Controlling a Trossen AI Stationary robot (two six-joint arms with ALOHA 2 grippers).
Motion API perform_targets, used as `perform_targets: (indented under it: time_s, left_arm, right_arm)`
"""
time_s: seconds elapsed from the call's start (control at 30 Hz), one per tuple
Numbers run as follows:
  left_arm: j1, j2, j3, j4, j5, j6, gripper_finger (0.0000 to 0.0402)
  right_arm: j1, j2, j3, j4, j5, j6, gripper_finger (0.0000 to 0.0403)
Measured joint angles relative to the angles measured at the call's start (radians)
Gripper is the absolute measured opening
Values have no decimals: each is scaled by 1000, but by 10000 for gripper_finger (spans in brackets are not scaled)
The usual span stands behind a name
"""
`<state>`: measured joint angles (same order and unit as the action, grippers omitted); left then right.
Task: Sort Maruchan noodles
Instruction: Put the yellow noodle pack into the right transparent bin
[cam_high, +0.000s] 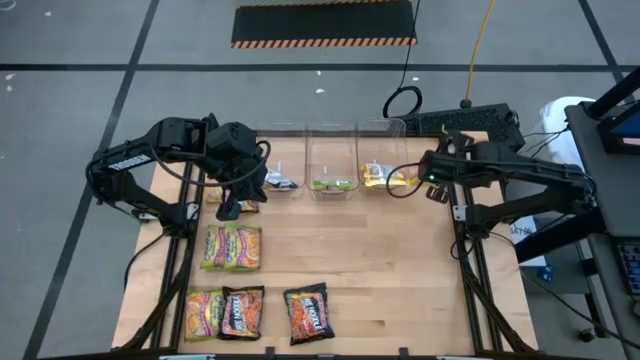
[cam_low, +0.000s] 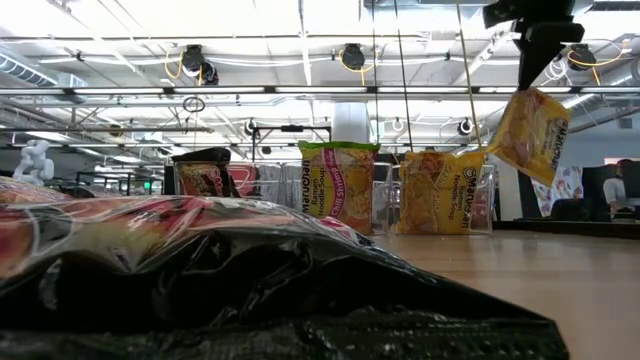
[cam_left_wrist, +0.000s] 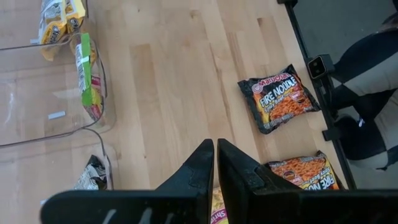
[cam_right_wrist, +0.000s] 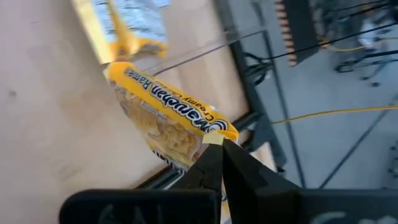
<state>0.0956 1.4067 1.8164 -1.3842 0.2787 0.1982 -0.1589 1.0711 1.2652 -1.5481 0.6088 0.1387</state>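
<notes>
Left gripper (cam_high: 228, 210): hanging over the left rear of the pale wooden table (cam_high: 400, 270), just in front of the left bin; its dark fingers (cam_left_wrist: 205, 168) are pressing together with nothing between them, and a yellow-orange packet (cam_high: 236, 206) is lying on the wood right under it.

Left clear plastic bin (cam_high: 280, 150): already holding one black crinkly ramen packet (cam_high: 281, 182).

Middle clear plastic bin (cam_high: 333, 150): already holding one lime-green and pink packet (cam_high: 331, 184), standing on edge.

Right clear plastic bin (cam_high: 385, 140): already holding a yellow-orange noodle packet (cam_low: 436, 193).

Right gripper (cam_right_wrist: 219, 149): hovering at the right bin, its fingers pinching shut on the top edge of a yellow flat plastic Maruchan packet (cam_right_wrist: 168, 118), which is dangling clear of the table, seemingly about to go in.

Packets waiting on the table: a lime-green and pink pair (cam_high: 232, 247) side by side in the middle-left; along the front edge, a yellow-orange and green one (cam_high: 204, 312), a black and red-orange one (cam_high: 241, 311) touching it, and another black one (cam_high: 308, 311) a little apart.

Progress judgement: each colour is getting its own bin and sorting is under way, but most packets in view are still lying unsorted.
</notes>
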Motion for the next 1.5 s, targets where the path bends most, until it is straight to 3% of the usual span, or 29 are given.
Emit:
perform_targets:
  time_s: [0.37, 0.73, 0.93, 1.5]
  left_arm:
    - [0, 0, 0, 0, 0, -1, 26]
    - [0, 0, 0, -2, 0, -5, 26]
    - [0, 0, 0, -4, 0, -5, 26]
    - [0, 0, 0, -35, 0, 6, 26]
  right_arm:
    - [-4, -52, 0, 196, 130, -116, 0]
    - [-81, -52, 0, 657, 148, -454, 0]
    - [-149, -24, 0, 848, 44, -594, 0]
    - [-362, 210, 0, 998, -172, -659, 0]
